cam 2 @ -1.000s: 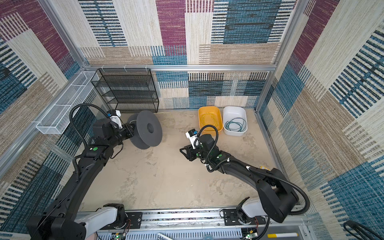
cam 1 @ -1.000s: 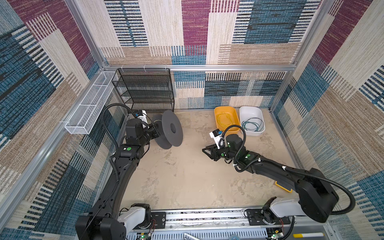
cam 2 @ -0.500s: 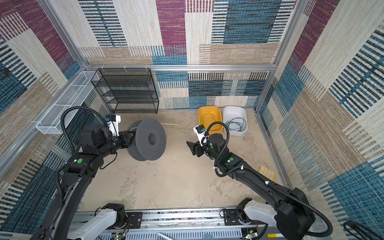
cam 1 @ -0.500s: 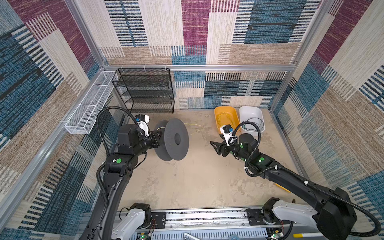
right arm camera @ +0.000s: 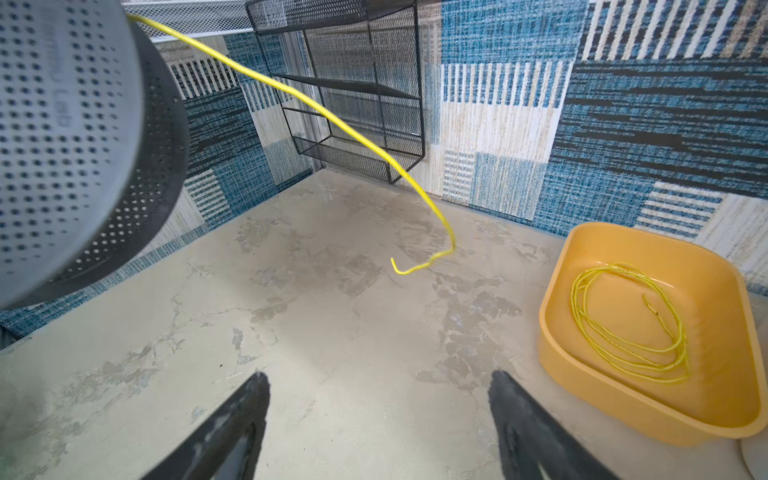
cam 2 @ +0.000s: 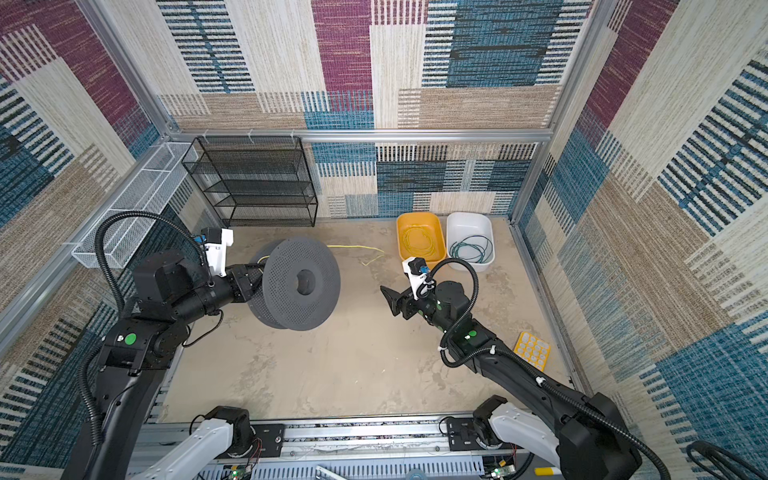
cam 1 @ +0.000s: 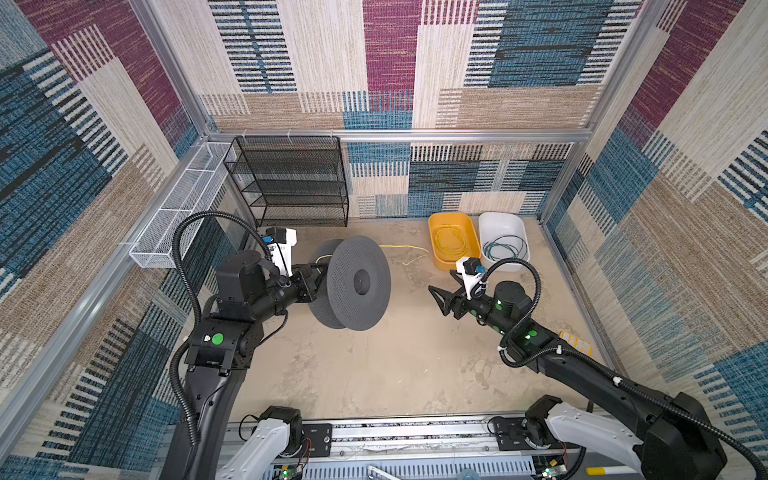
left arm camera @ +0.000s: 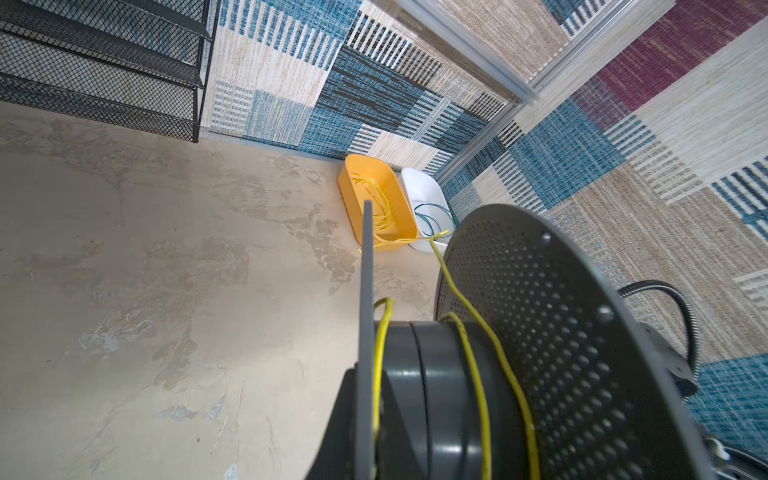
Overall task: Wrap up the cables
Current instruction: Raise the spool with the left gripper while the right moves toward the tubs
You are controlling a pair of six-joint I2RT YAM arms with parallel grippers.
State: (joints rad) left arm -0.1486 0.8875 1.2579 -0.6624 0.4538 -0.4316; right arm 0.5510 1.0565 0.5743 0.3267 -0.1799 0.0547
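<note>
My left gripper [cam 1: 311, 280] [cam 2: 249, 283] [left arm camera: 361, 440] is shut on the near flange of a grey perforated spool [cam 1: 357, 282] [cam 2: 301, 282] [left arm camera: 561, 332], held off the floor. A yellow cable [left arm camera: 473, 365] runs a few turns round the spool's core. Its free end [cam 1: 409, 249] [cam 2: 361, 248] [right arm camera: 332, 116] trails right towards the bins. My right gripper [cam 1: 438, 301] [cam 2: 388, 301] [right arm camera: 379, 376] stands open and empty, right of the spool. More yellow cable [cam 1: 451, 243] [right arm camera: 623, 324] lies coiled in the yellow bin [cam 1: 453, 215]. A teal cable [cam 1: 505, 249] [cam 2: 471, 248] lies in the white bin [cam 1: 498, 215].
A black mesh shelf rack [cam 1: 291, 183] stands against the back wall. A white wire basket [cam 1: 183, 208] hangs along the left wall. A small yellow tray [cam 2: 532, 351] lies on the floor by the right wall. Patterned walls close in the concrete floor [cam 1: 374, 365].
The left arm has lifted the spool and drawn it back towards me. The right gripper's jaws have spread wider and its arm has swung back towards the bins.
</note>
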